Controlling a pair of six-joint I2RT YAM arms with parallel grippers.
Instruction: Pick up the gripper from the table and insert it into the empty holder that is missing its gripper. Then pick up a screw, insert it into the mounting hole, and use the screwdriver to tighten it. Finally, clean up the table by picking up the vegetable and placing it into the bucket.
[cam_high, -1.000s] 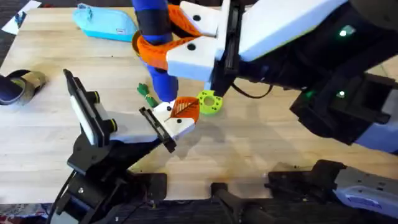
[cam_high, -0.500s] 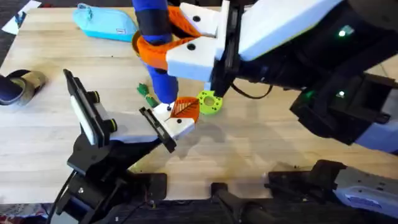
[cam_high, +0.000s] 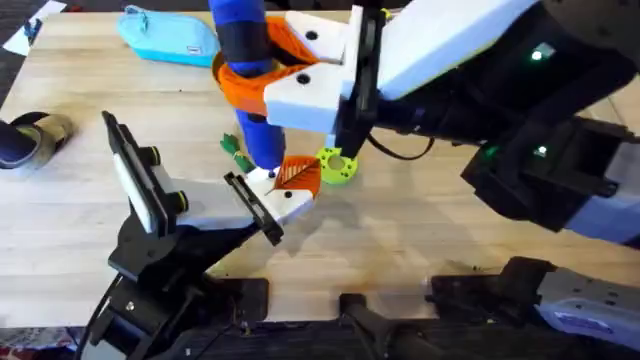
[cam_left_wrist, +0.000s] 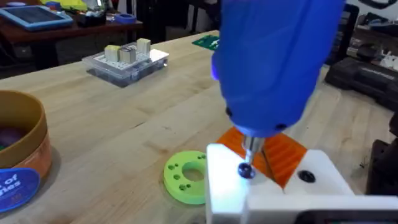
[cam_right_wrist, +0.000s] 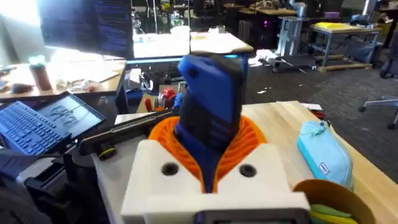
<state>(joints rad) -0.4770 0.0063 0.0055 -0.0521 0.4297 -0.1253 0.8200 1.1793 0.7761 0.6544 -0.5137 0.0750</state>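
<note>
My right gripper (cam_high: 255, 80) is shut on the blue screwdriver (cam_high: 262, 145) and holds it upright. The bit (cam_left_wrist: 252, 146) rests on a dark screw (cam_left_wrist: 246, 170) in the white holder (cam_high: 280, 198) on my left arm. The orange ribbed gripper piece (cam_high: 297, 173) sits in that holder, just behind the bit (cam_left_wrist: 283, 155). In the right wrist view the orange pads (cam_right_wrist: 249, 140) clamp the blue handle (cam_right_wrist: 211, 99). The green vegetable (cam_high: 236, 152) lies on the table left of the screwdriver. The orange bucket (cam_left_wrist: 22, 149) stands farther off and also appears in the right wrist view (cam_right_wrist: 323, 190).
A lime-green disc with holes (cam_high: 337, 165) lies right beside the holder. A light-blue pouch (cam_high: 170, 35) sits at the far left of the table. A dark and beige object (cam_high: 25, 135) rests at the left edge. A clear plastic box (cam_left_wrist: 124, 59) stands further back.
My right gripper and the screwdriver handle have shifted slightly to the left. The holder, the orange piece and the vegetable have not moved.
</note>
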